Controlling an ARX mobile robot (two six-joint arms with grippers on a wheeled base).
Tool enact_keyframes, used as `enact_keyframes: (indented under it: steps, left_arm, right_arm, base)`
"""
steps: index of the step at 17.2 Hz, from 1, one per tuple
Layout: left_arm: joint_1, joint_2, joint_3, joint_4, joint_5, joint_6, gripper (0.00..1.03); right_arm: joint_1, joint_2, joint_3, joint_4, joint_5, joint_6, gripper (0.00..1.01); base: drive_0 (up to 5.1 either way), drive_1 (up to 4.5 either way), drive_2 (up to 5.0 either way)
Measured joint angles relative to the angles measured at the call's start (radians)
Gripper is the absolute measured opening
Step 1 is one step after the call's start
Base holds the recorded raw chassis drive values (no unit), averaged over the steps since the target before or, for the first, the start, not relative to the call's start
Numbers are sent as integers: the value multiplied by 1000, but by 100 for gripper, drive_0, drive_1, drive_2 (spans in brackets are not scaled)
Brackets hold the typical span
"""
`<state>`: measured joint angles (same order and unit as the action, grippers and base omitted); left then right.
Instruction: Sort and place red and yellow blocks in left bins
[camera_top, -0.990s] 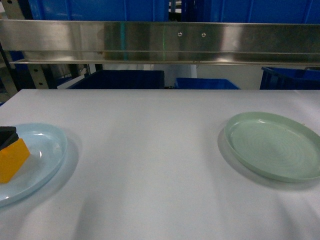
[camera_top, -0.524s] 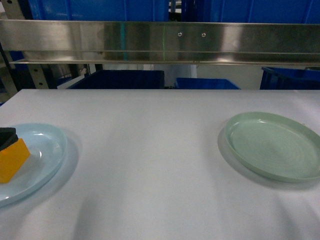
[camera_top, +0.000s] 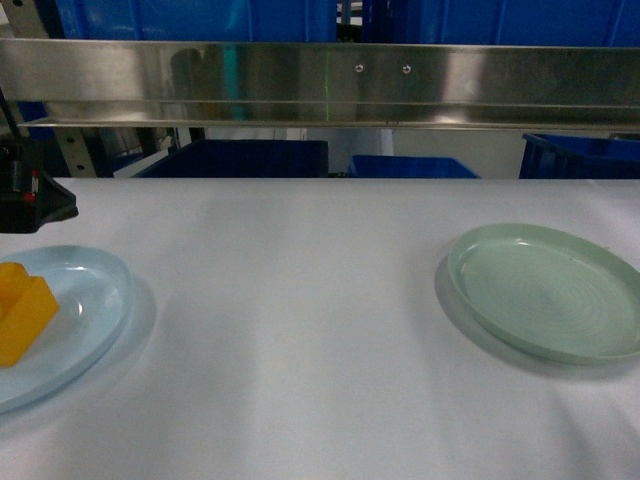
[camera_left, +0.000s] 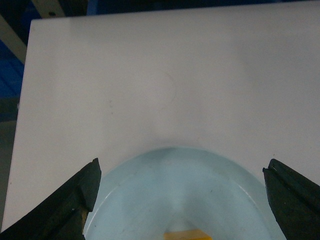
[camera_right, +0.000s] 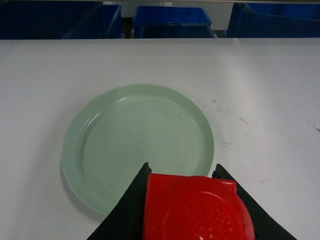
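Yellow block (camera_top: 22, 312) on blue plate (camera_top: 95, 290); red block (camera_right: 195, 210) pincer-held

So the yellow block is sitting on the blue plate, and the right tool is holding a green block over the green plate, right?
Not quite: the block in the right tool is red, not green, as the right wrist view shows. The rest holds: the yellow block sits on the blue plate, and the red one is held near the green plate.

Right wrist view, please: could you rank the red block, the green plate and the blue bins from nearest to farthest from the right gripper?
1. Red block: clamped in the right gripper.
2. Green plate: on the table just ahead, slightly left.
3. Blue bins: beyond the table's far edge.
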<state>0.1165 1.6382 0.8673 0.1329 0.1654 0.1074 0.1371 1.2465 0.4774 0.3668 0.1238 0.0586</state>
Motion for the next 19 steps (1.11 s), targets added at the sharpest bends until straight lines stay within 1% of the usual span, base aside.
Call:
enact_keyframes:
  steps: [3, 6, 8, 11, 14, 19]
  left_arm:
    - [-6, 2, 2, -41, -50, 2, 98]
    - [-18, -1, 2, -117, -58, -11, 98]
    - [-38, -54, -34, -134, -62, -26, 98]
    - [-58, -94, -79, -126, -79, -33, 98]
    - [-61, -90, -136, -114, -101, -36, 98]
    - [-68, -87, -153, -70, -113, -29, 98]
  right_arm:
    - [0, 0, 0, 0, 0, 0, 28]
    - [0, 0, 0, 0, 0, 0, 28]
    - [0, 0, 0, 0, 0, 0, 28]
    - [0, 0, 0, 0, 0, 0, 28]
    - [0, 0, 0, 0, 1, 0, 28]
    - [0, 0, 0, 0, 1, 0, 28]
  base:
    - [0, 0, 0]
    - [0, 0, 0]
    - [0, 0, 0]
    - [0, 0, 0]
    - [0, 0, 0]
    - [0, 0, 0]
